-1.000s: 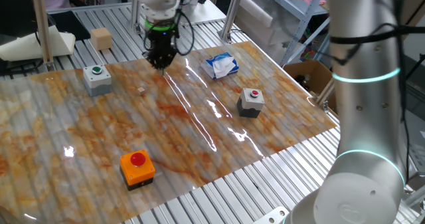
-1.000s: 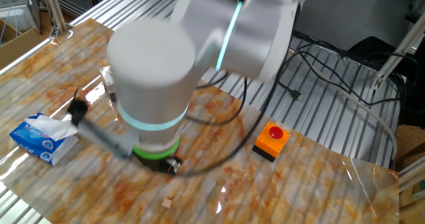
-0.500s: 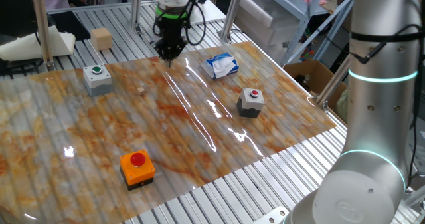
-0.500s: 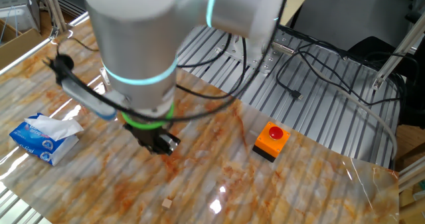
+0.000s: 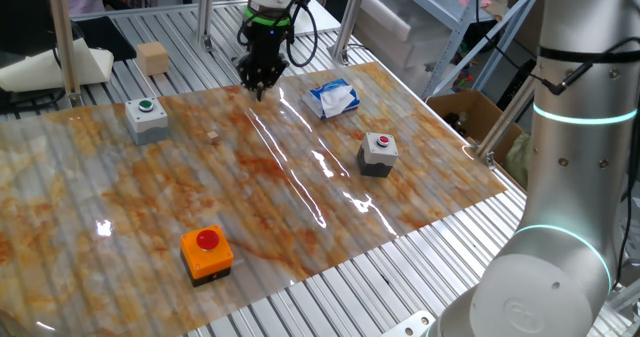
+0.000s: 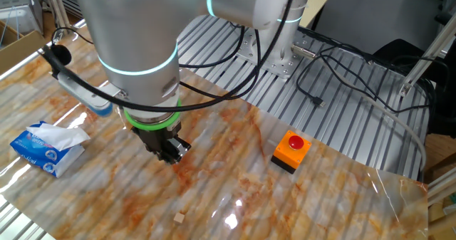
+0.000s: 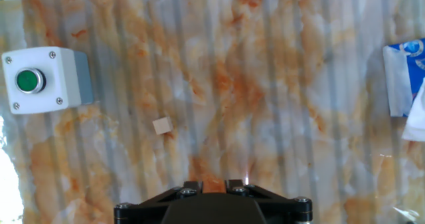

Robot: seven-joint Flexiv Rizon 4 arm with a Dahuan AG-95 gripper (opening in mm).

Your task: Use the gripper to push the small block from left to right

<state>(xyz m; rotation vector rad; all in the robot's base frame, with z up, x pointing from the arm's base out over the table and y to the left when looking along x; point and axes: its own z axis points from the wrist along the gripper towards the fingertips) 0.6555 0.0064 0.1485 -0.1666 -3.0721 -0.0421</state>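
The small block (image 5: 212, 134) is a tiny tan cube lying on the marbled mat, right of the green-button box. It also shows in the other fixed view (image 6: 180, 216) and in the hand view (image 7: 161, 125). My gripper (image 5: 258, 89), black with a green ring above, hangs above the mat's far edge, behind and to the right of the block and apart from it. In the other fixed view the gripper (image 6: 171, 157) is above the mat with its fingers together. In the hand view the gripper (image 7: 212, 184) holds nothing and the block lies ahead, to the left.
A grey green-button box (image 5: 147, 118) stands left of the block. A grey red-button box (image 5: 378, 153) is at the right, an orange button box (image 5: 207, 252) at the front. A blue tissue pack (image 5: 333, 98) lies at the back right. A larger tan cube (image 5: 153, 58) sits beyond the mat.
The gripper has shifted a little right and toward the mat's far edge, and the arm has swung aside. The small block has not moved.
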